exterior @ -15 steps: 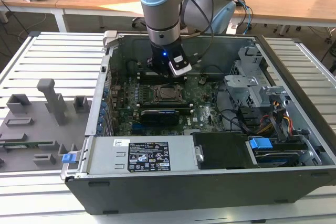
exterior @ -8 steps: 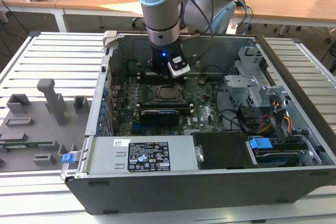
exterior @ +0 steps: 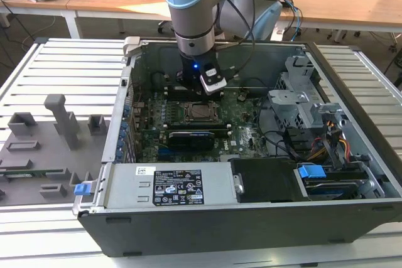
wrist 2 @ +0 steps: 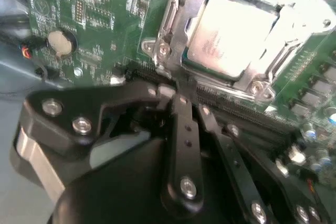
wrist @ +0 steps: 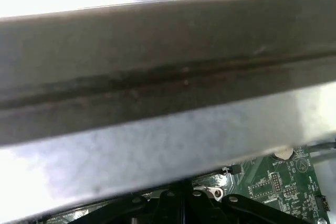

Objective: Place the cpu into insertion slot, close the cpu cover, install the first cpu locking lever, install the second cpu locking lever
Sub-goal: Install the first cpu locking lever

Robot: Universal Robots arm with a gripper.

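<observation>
Evidently seated, the cpu (wrist 2: 231,40) shows under the cpu cover (wrist 2: 181,35) in the second wrist view.

The supporting surface is a ribbed grey metal table (exterior: 69,67). An open computer case (exterior: 251,218) lies directly on it, surrounding and below the gripper (exterior: 210,89). A grey fixture tray (exterior: 44,149) with moulded holders lies on the table well apart from the gripper, toward the exterior view's left.

Wooden desks (exterior: 352,4) behind, grey slatted table (exterior: 69,67), bright room light
</observation>
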